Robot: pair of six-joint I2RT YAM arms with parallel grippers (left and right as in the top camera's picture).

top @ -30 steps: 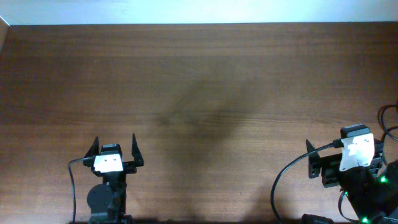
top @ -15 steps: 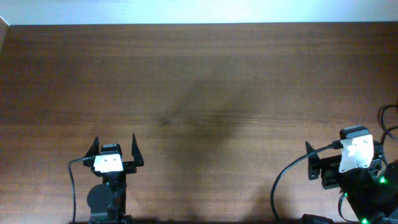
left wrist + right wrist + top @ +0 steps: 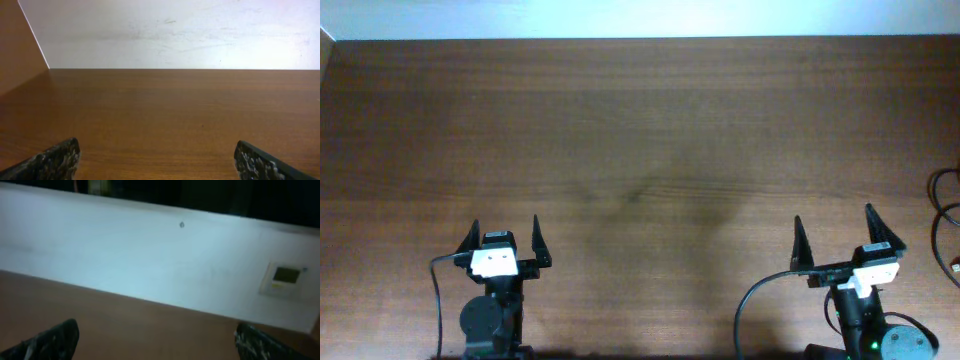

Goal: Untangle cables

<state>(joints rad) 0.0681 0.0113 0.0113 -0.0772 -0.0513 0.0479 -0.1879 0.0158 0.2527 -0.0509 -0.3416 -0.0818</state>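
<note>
Now my right tool (image 3: pixel 833 228) is swinging back to rest, wide and empty like my left tool (image 3: pixel 504 230); untangling looks finished.

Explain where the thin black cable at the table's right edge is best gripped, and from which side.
Grip the cable on the curved loop that bows furthest onto the table; the rest runs off the picture's right edge. Come from above with the open right tool, the nearer one, fingers straddling the strand. The plug ends are too small to make out.
</note>
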